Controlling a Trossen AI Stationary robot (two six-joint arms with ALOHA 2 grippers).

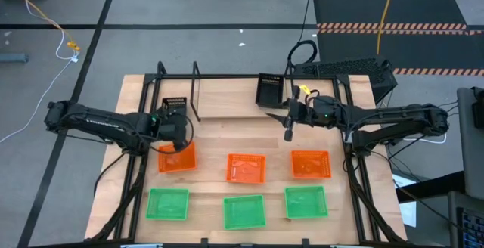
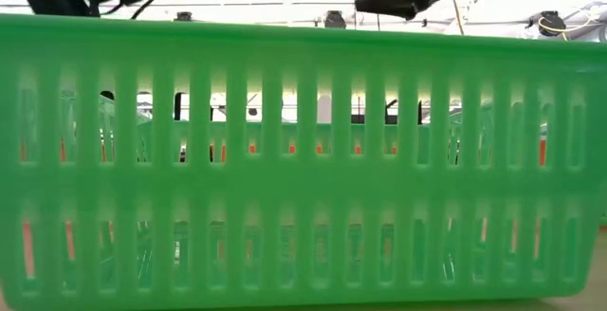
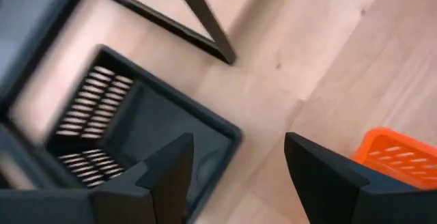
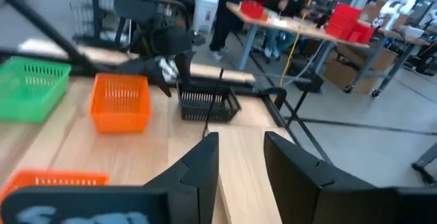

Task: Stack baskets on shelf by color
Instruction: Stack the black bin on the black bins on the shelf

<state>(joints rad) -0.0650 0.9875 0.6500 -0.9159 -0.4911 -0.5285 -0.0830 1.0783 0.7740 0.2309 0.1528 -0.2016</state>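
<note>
Six light, stiff mesh baskets [image 1: 246, 168] want a rim grip; left end effector [image 1: 177, 138] open, right end effector [image 1: 288, 129] part-open, empty.

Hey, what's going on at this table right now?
Two robot arms are sorting plastic baskets. The left gripper hangs open just above a black basket that sits on the table. The right gripper hovers open and empty near another black basket at the far side. Three orange baskets and three green baskets lie in rows in front, unstacked.
</note>
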